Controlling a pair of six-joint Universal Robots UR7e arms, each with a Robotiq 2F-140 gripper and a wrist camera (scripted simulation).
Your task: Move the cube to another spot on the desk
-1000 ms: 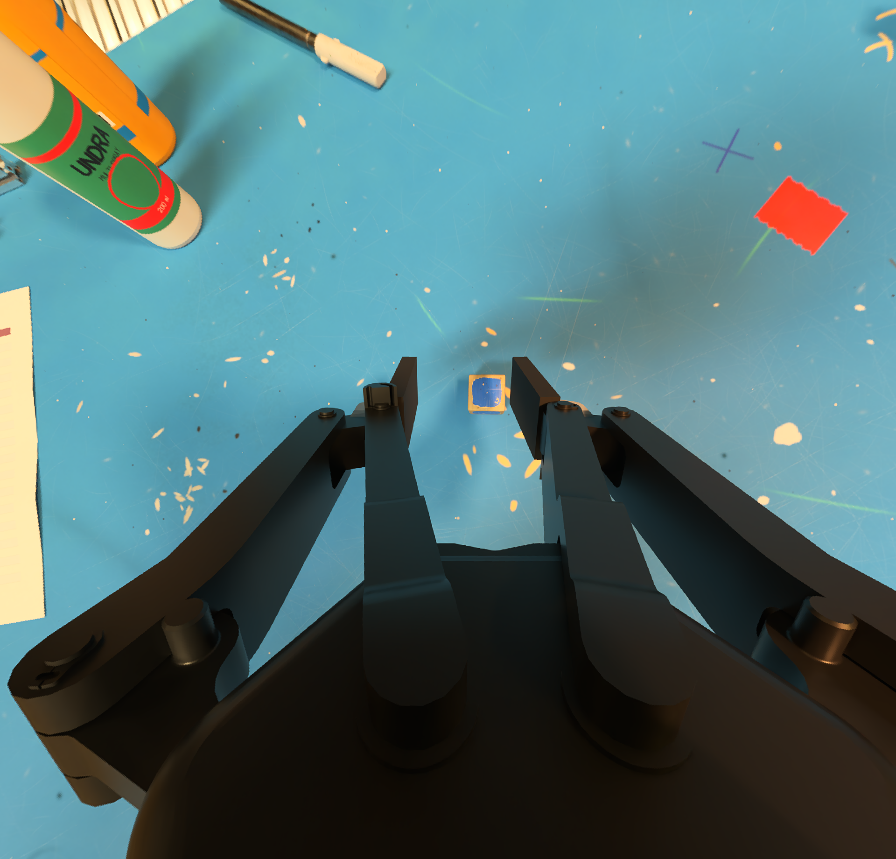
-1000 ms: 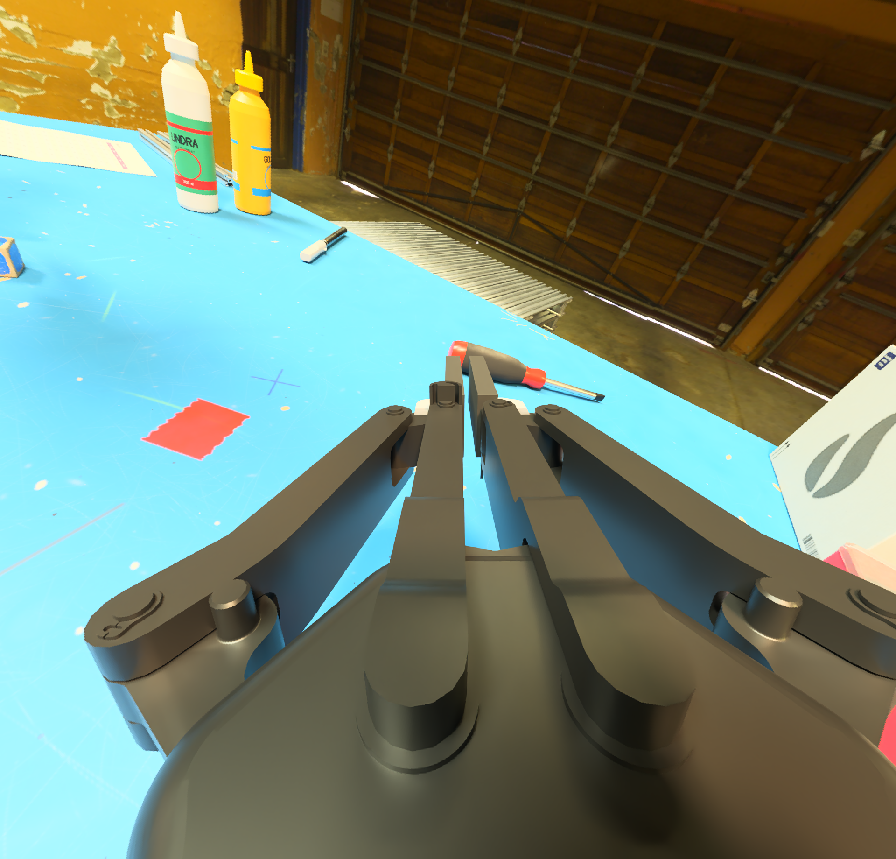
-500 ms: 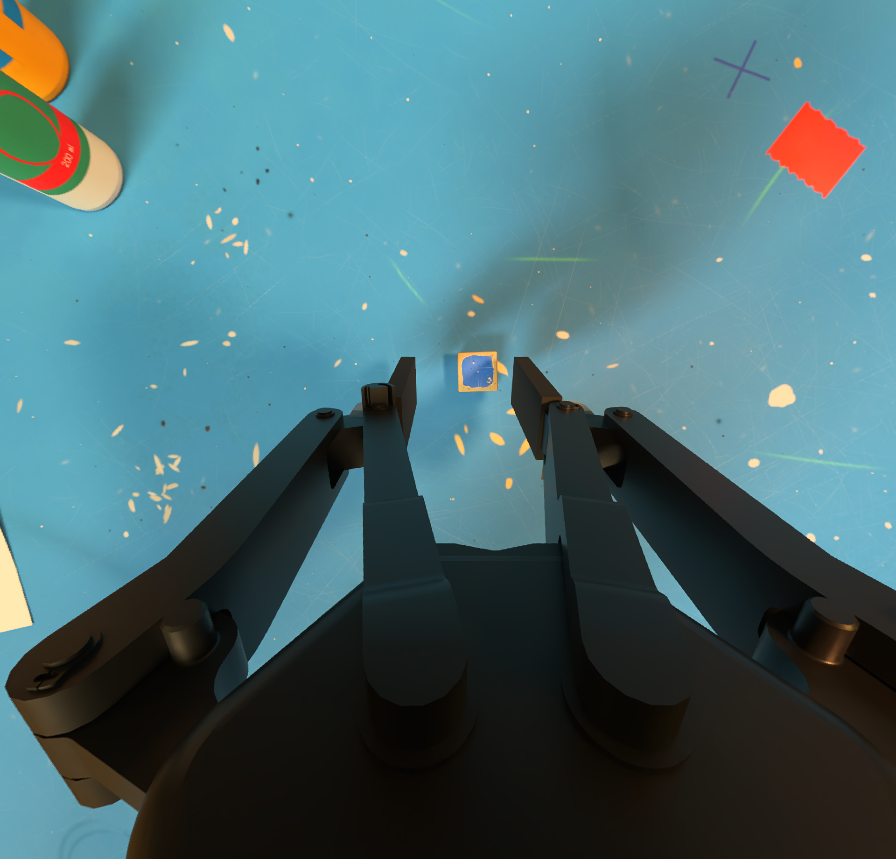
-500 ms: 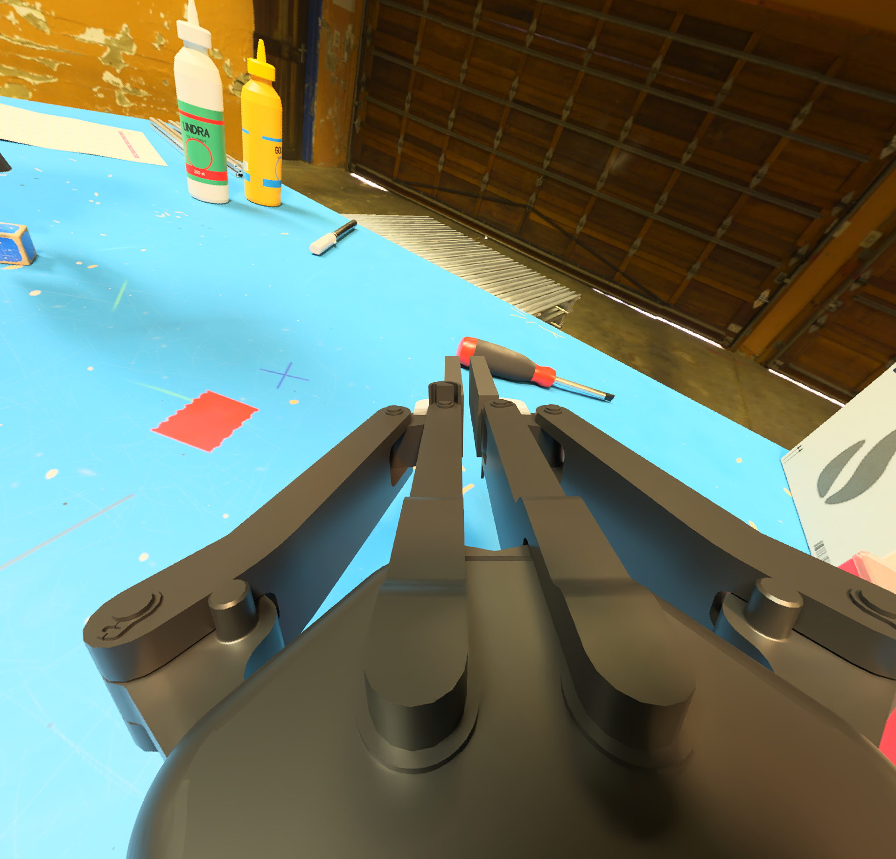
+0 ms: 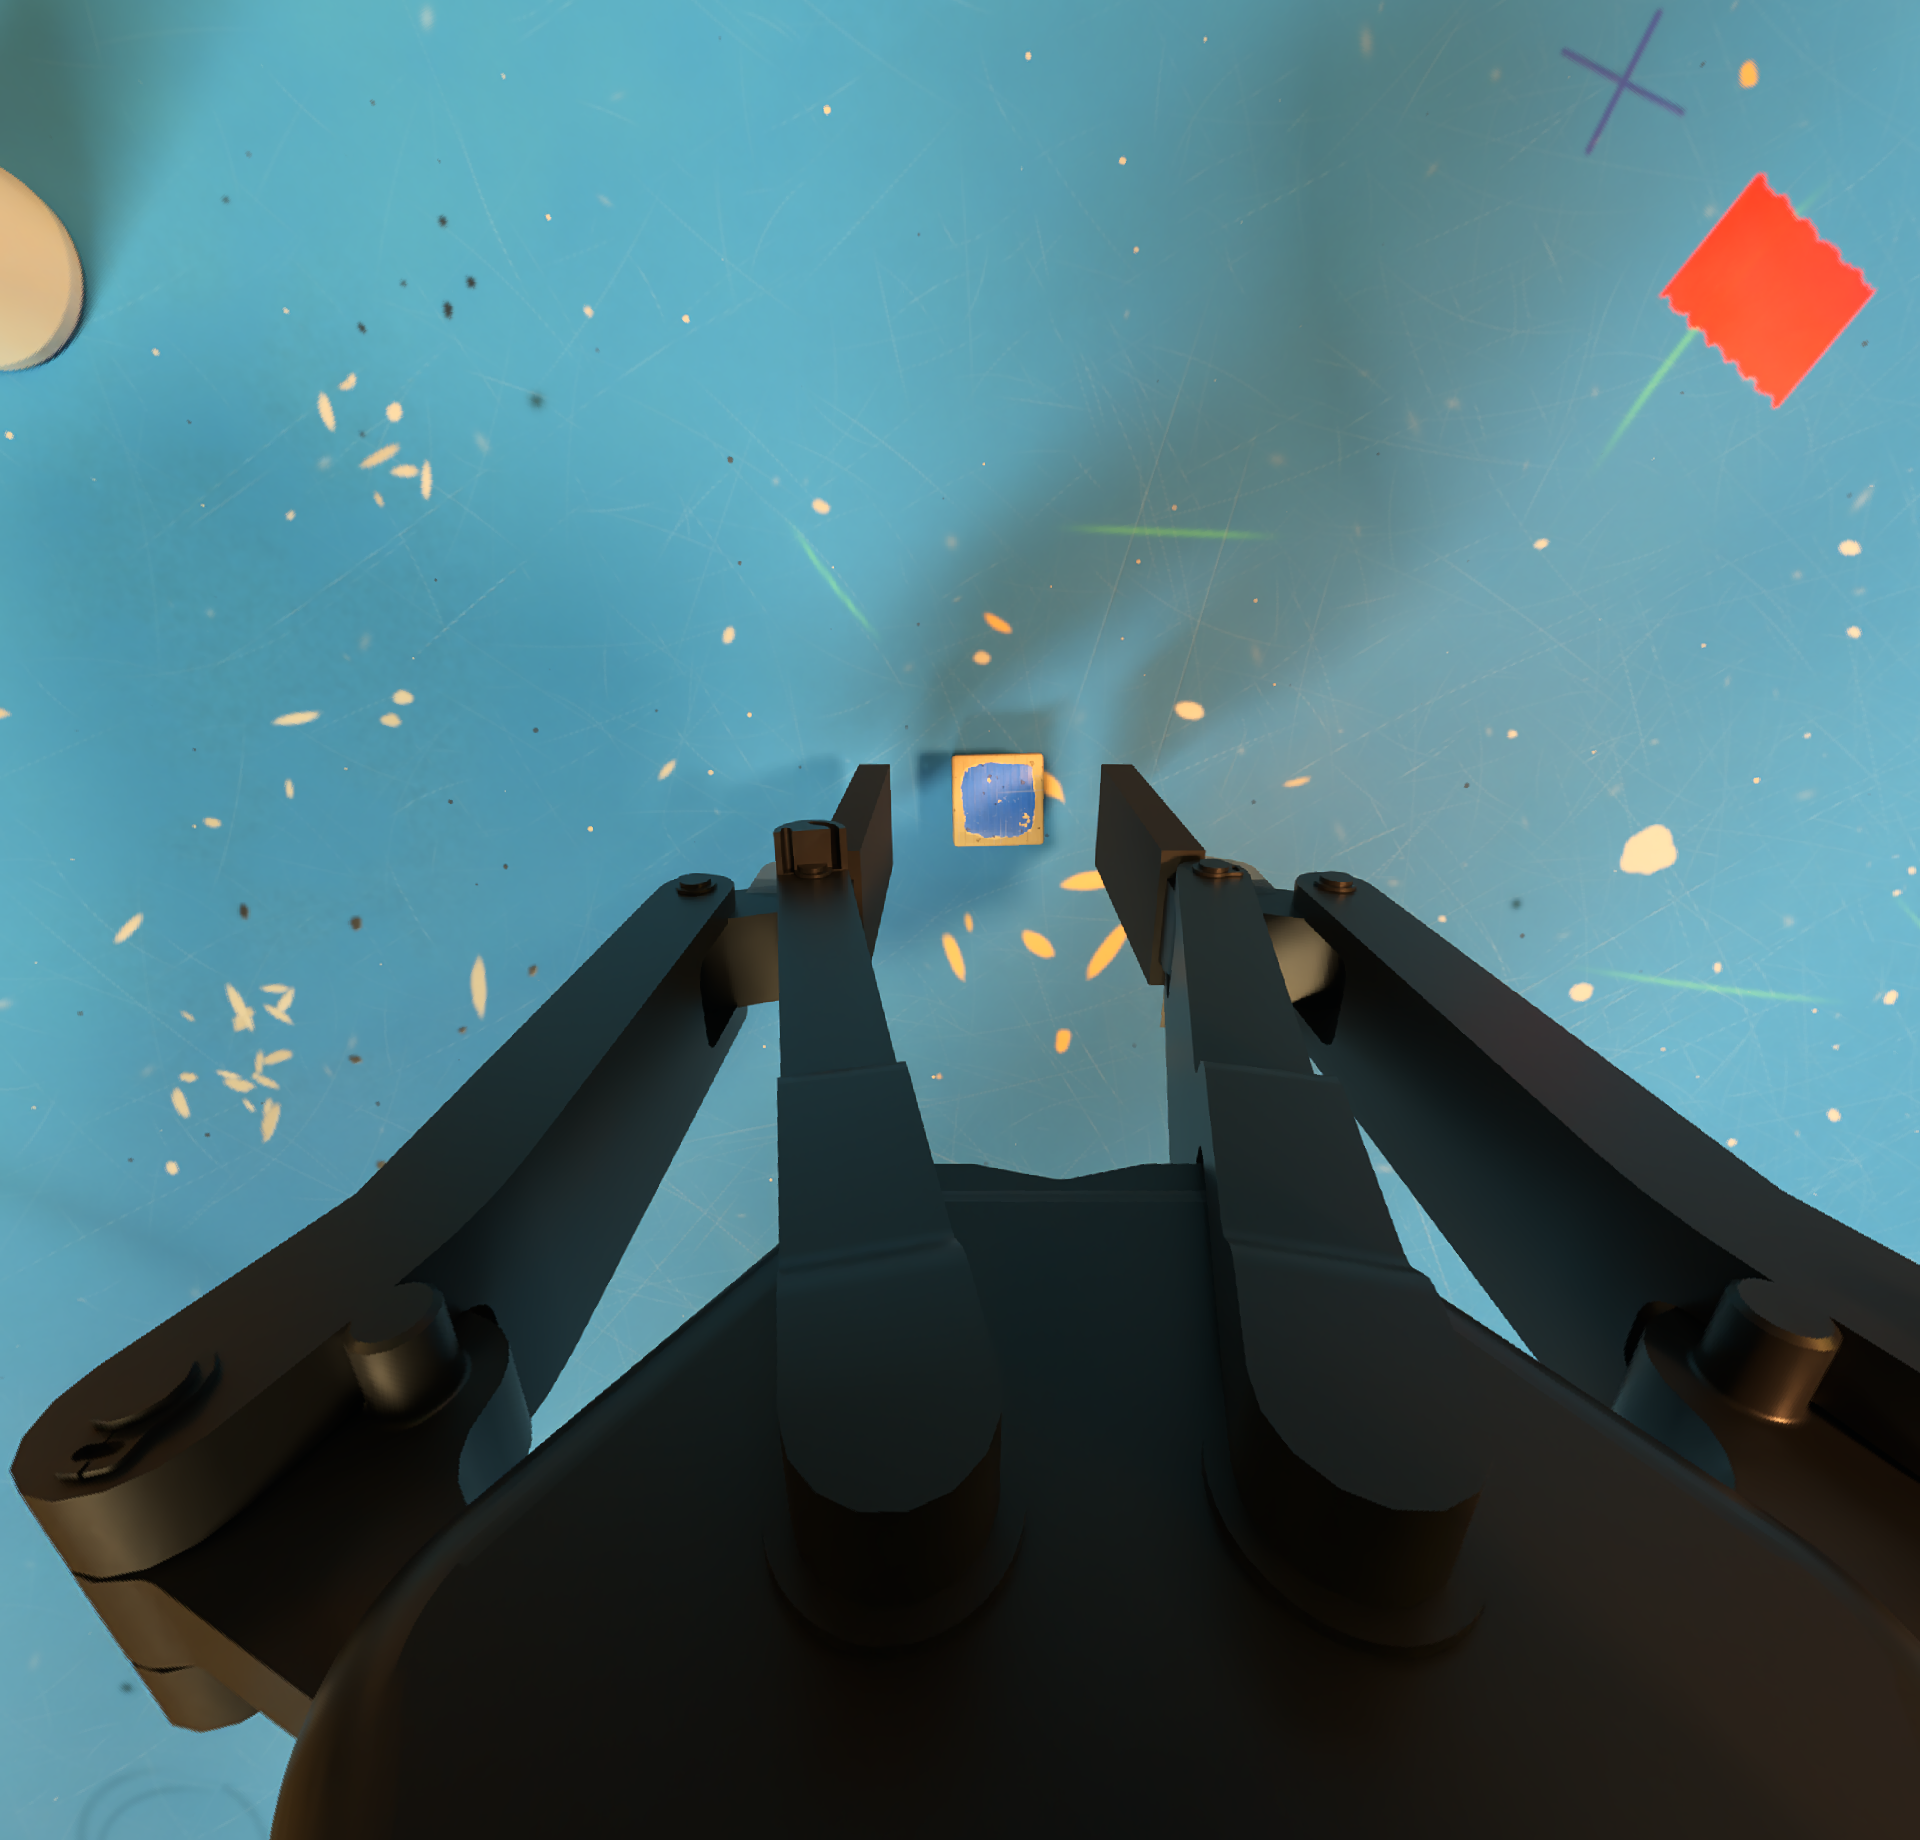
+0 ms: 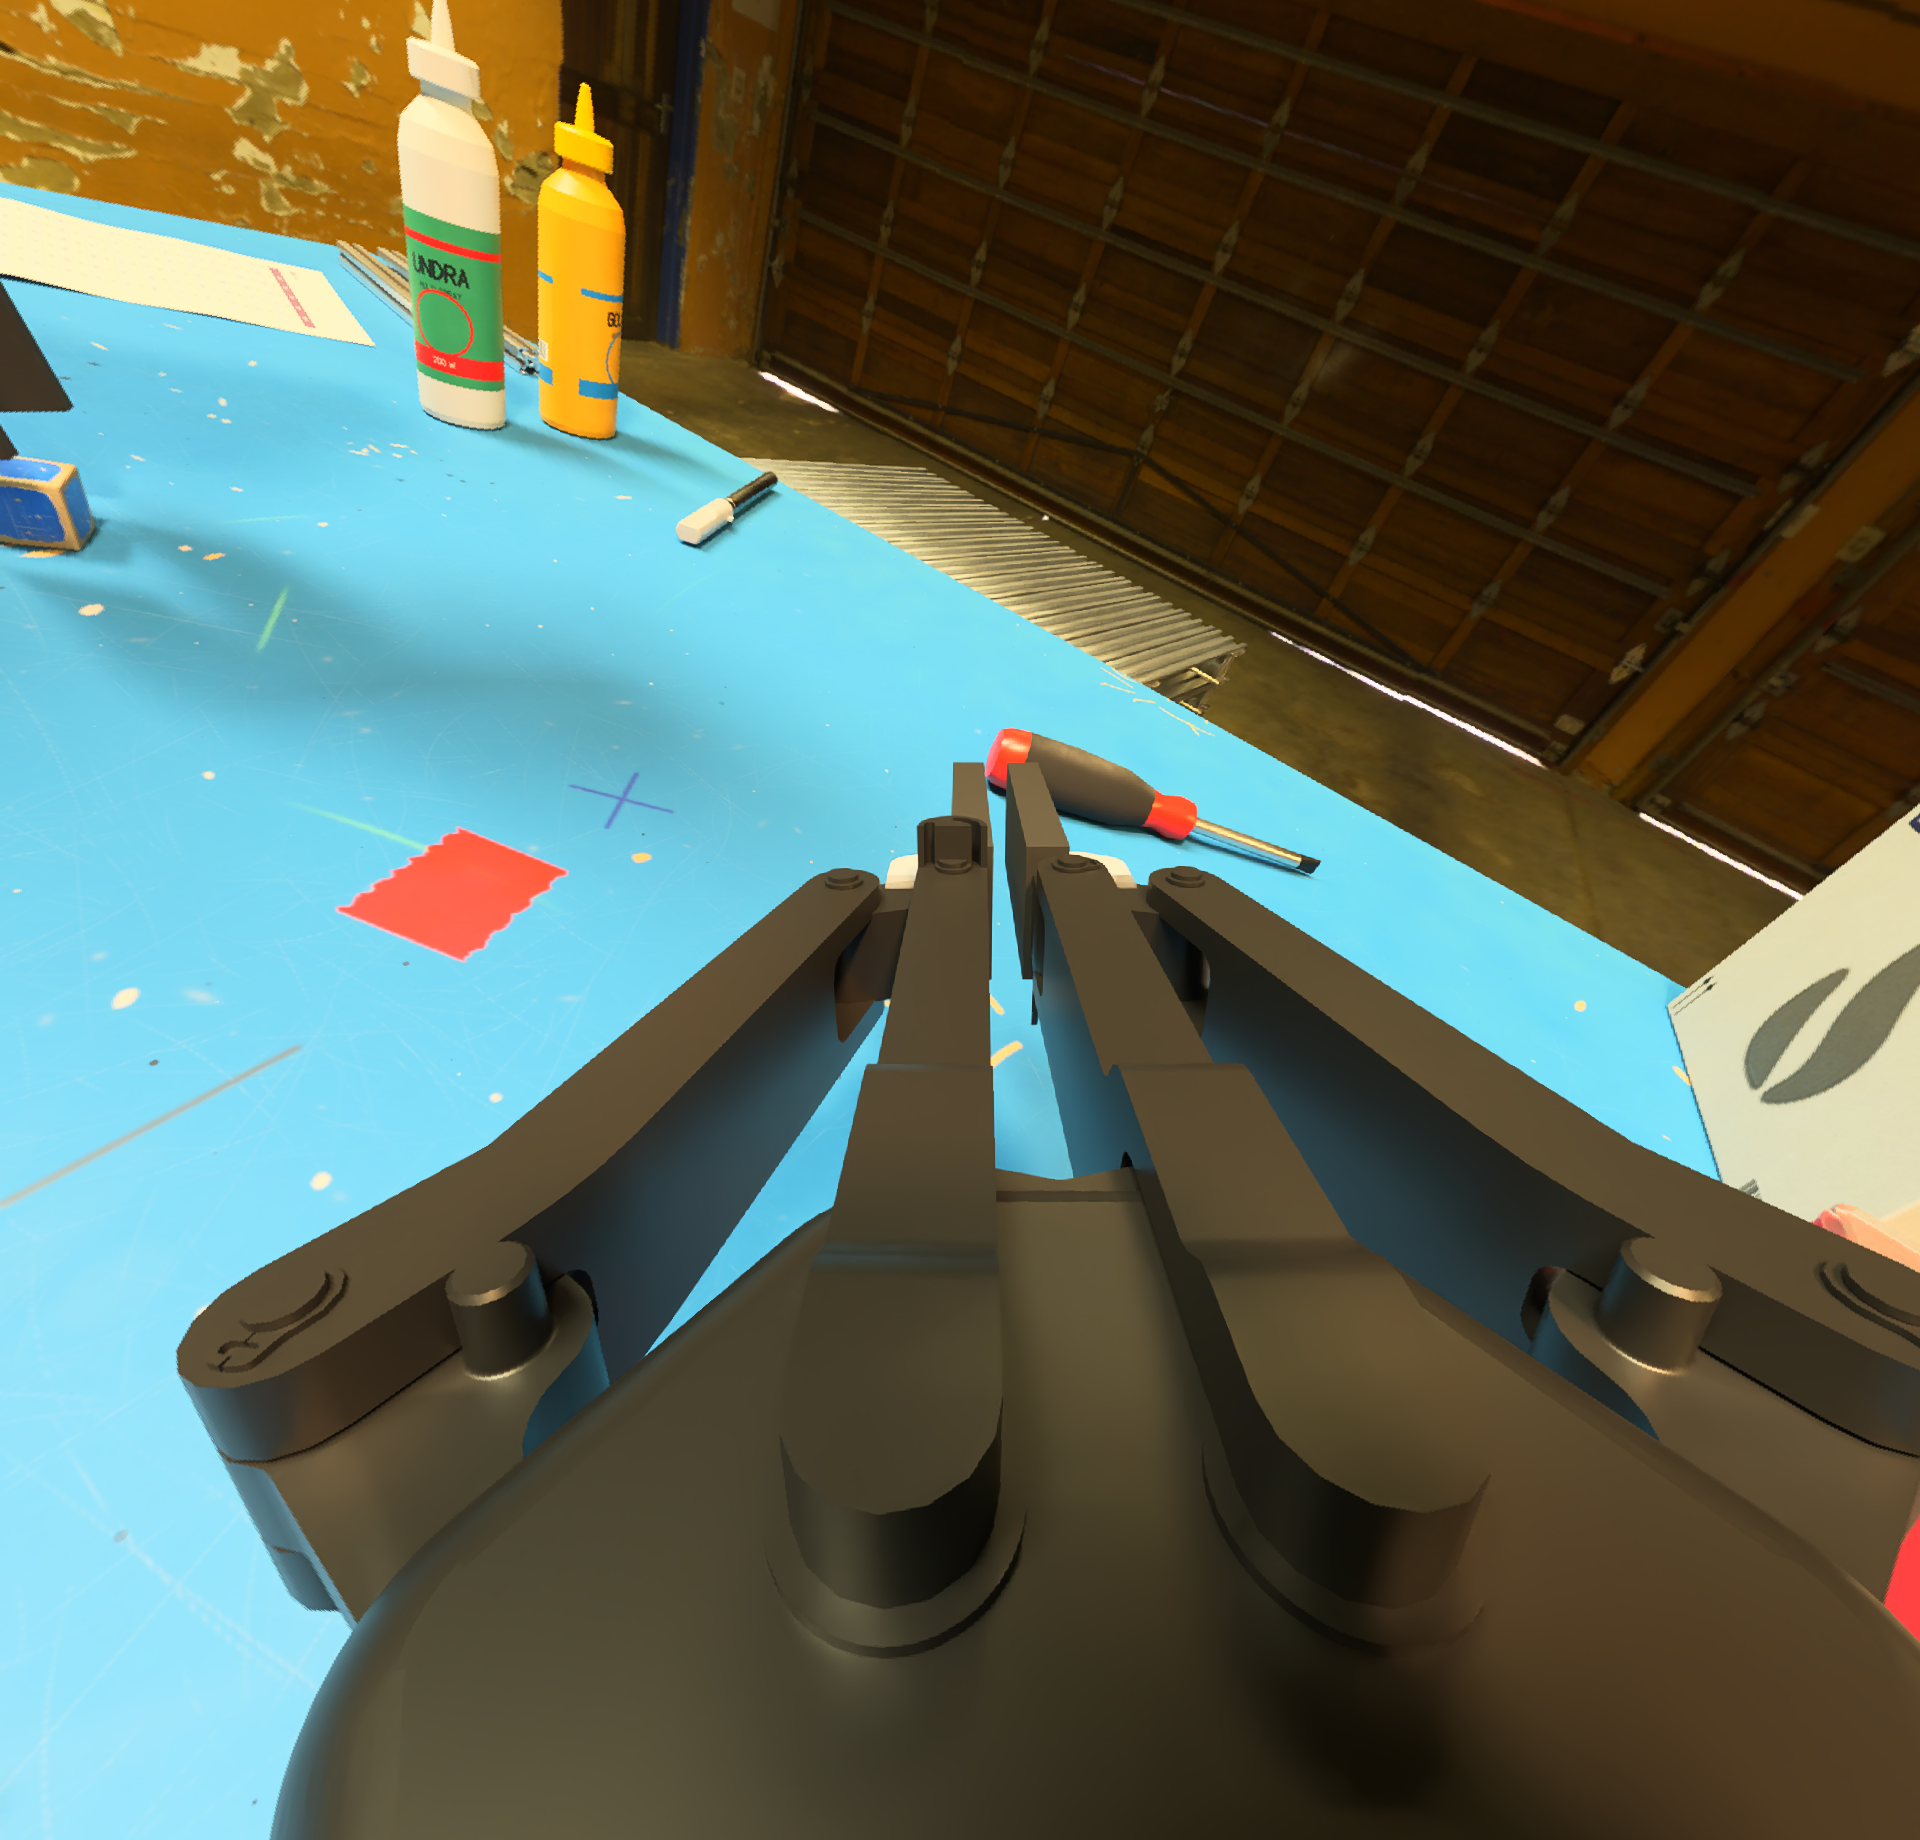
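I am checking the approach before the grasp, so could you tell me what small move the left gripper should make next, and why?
Probably a short straight descent. The left gripper is open above the desk, and the blue-faced cube sits centred in the gap between its fingers, touching neither. Lowering until the pads flank the cube's sides should let it close cleanly.

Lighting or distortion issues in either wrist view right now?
Left wrist view: dim, the left gripper casts broad soft shadows over the desk around the cube, still readable. Right wrist view: bright, even light; wide-angle bending curves the desk edge; the right gripper is sharp.
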